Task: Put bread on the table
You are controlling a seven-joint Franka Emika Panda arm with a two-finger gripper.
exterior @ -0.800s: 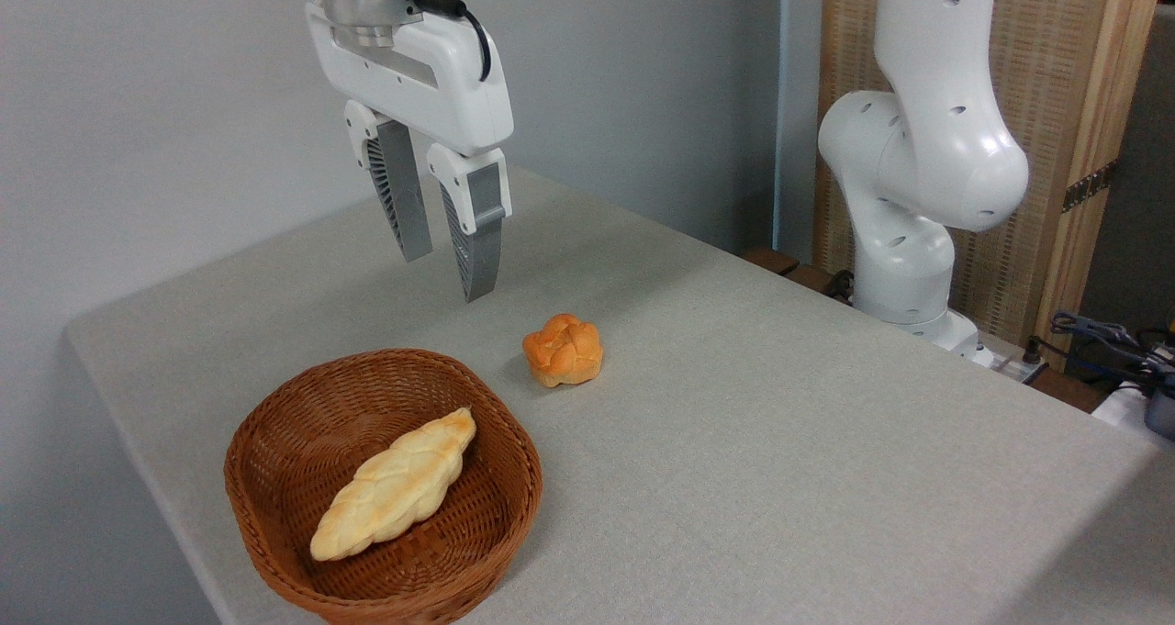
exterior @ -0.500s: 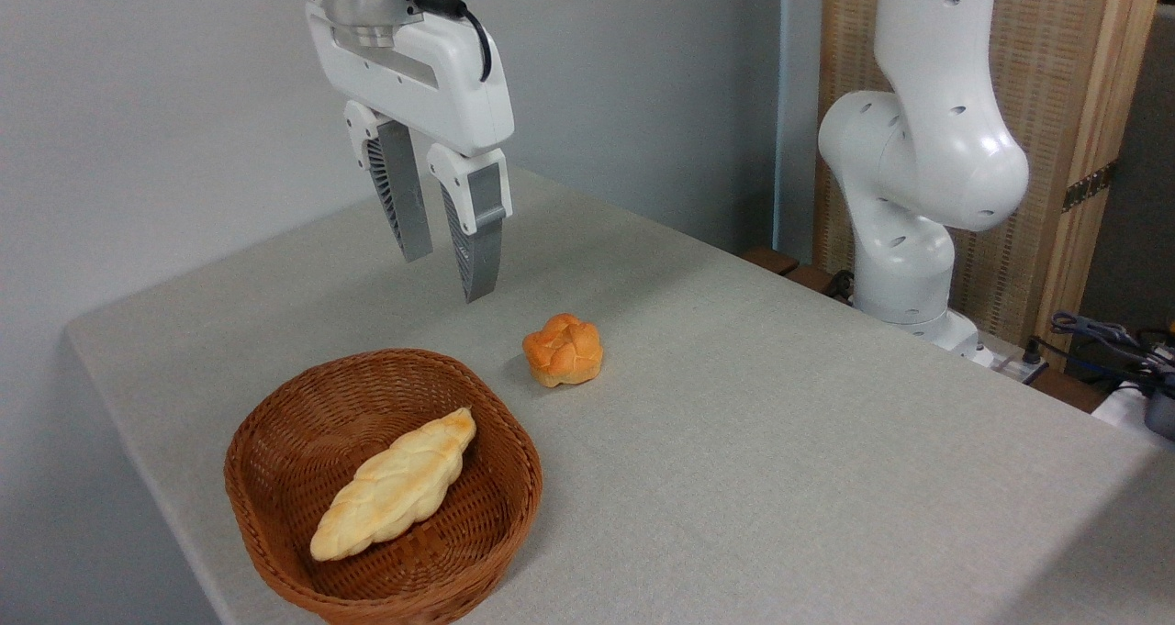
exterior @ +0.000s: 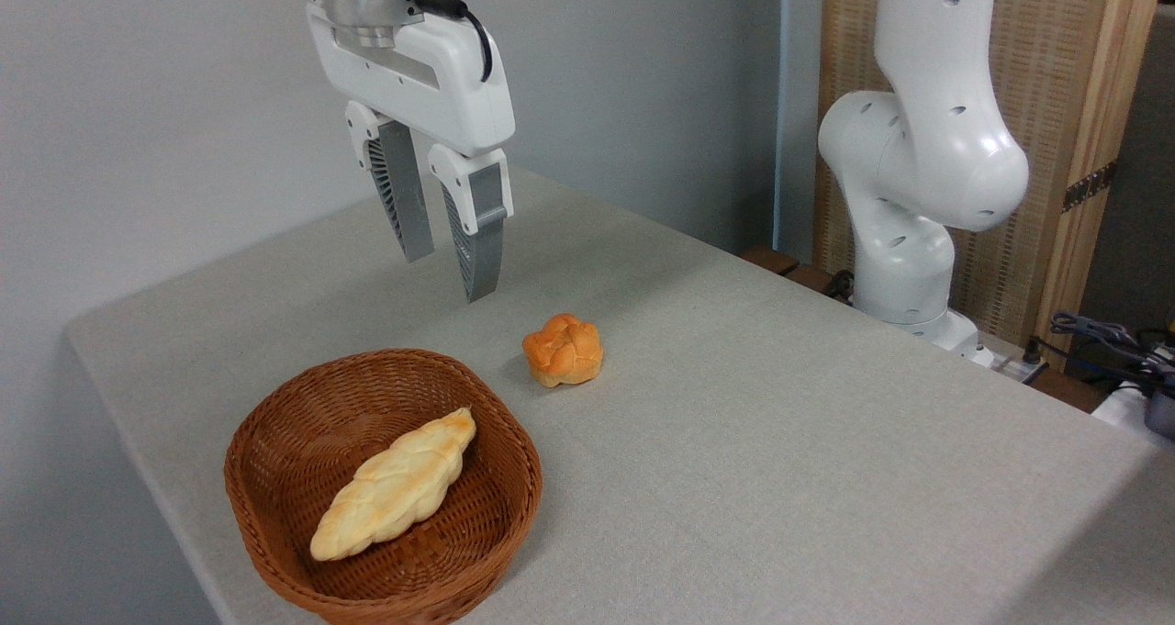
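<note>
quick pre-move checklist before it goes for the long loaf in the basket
1. gripper open and empty: ok.
2. bread in reach, nothing on top of it: ok, it lies alone in the basket.
3. gripper above the bread: not ok, it hangs behind the basket.
4. free table to set it down: ok.
5. round bun clear of the basket: ok.
</note>
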